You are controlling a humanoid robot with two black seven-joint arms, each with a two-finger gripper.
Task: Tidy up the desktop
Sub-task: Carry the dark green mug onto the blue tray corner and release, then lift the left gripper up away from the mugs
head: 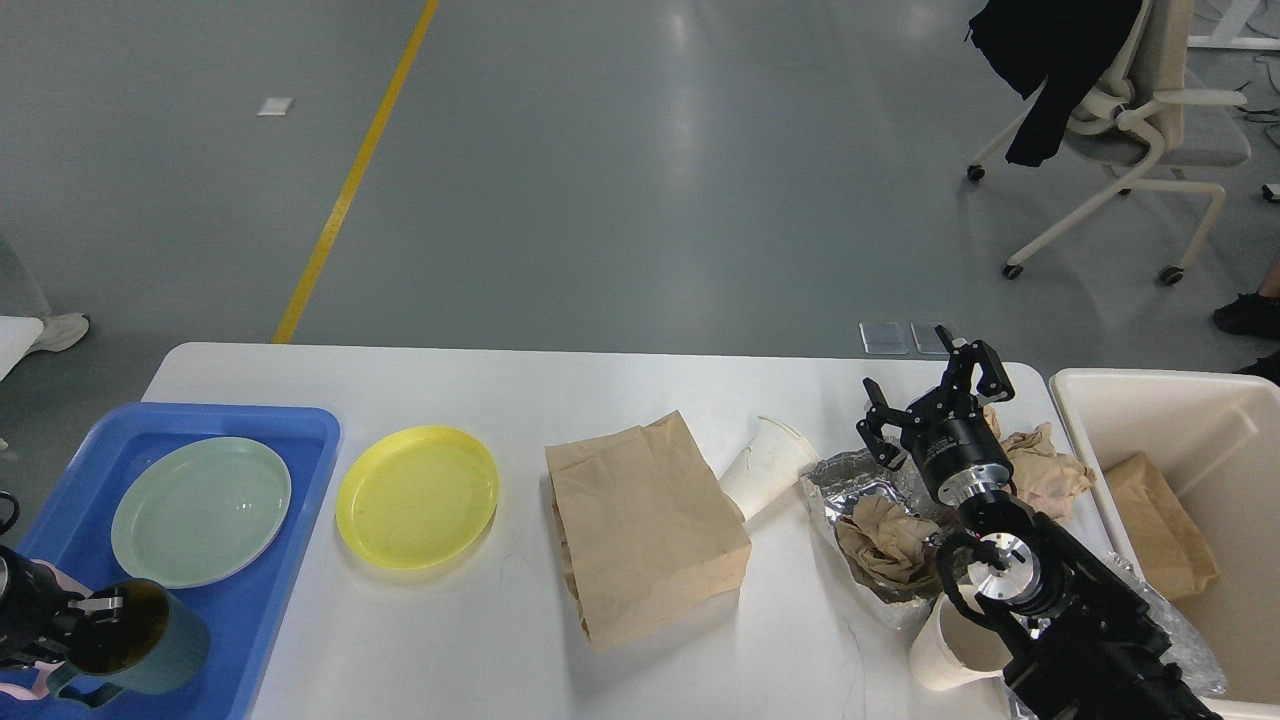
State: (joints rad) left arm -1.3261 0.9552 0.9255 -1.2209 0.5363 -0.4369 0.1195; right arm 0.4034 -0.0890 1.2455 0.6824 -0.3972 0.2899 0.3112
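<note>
The white counter (620, 385) spans the view's width, its far edge against the grey floor. Right end effector (935, 400) is raised above the counter's far right area, fingers spread apart, gripping nothing. Left end effector (70, 615) sits at the near left edge, dark and partly cut off; it is closed, holding a green cup (150, 635) over the blue tray (300, 430). The tray carries a pale green plate (200, 510). A yellow plate (417, 496), brown paper bag (640, 525), tipped white cup (765, 465) and foil with crumpled paper (880, 530) lie rightward. A cream bin (1100, 385) stands far right.
</note>
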